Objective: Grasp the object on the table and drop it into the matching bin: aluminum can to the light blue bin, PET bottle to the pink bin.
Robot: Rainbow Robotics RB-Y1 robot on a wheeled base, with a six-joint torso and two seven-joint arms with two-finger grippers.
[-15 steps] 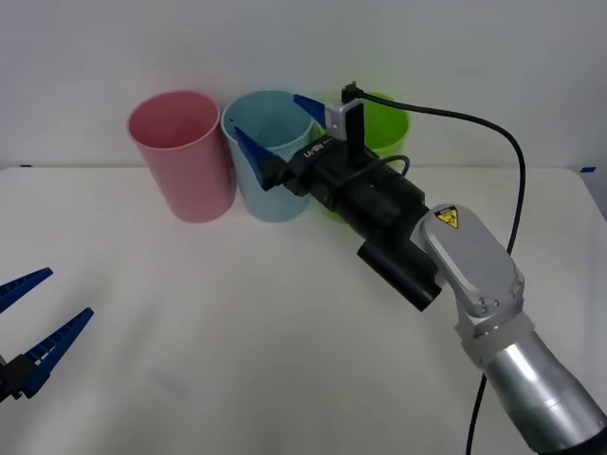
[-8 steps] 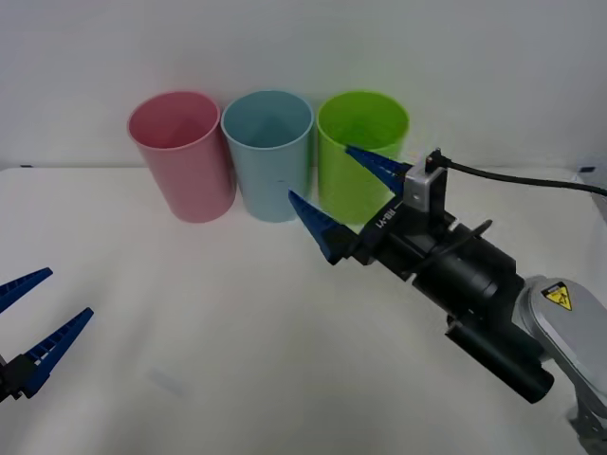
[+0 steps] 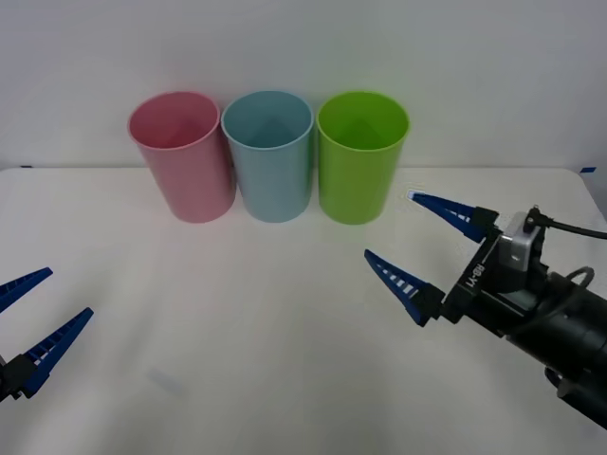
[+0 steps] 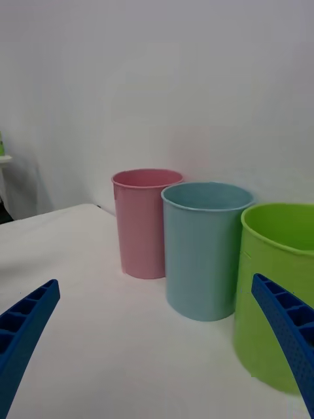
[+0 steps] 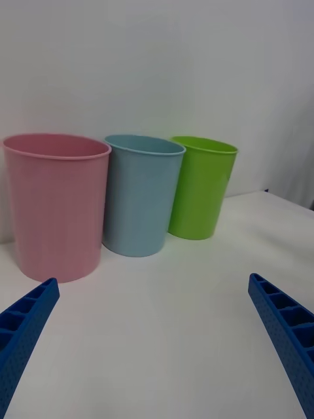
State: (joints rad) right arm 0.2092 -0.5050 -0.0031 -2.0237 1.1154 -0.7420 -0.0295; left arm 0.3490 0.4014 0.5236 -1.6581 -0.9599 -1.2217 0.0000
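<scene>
The pink bin [image 3: 185, 156], the light blue bin [image 3: 270, 156] and a lime green bin [image 3: 360, 156] stand in a row at the back of the white table [image 3: 237, 322]. The aluminum can is out of view, and no PET bottle shows. My right gripper [image 3: 390, 225] hovers open and empty above the table, in front and to the right of the green bin. My left gripper [image 3: 70, 291] stands open and empty at the table's near left. The right wrist view has the light blue bin [image 4: 203, 249] straight ahead between the open fingers. In the left wrist view all three bins stand beyond my open left gripper [image 5: 153, 279].
The bins stand close together, almost touching, against a plain white wall. A black cable [image 3: 569, 226] trails from my right wrist. Bare tabletop stretches between the two grippers and in front of the bins.
My right arm has drawn back from above the light blue bin, moving right and toward me, its gripper open throughout. The left arm has not moved.
</scene>
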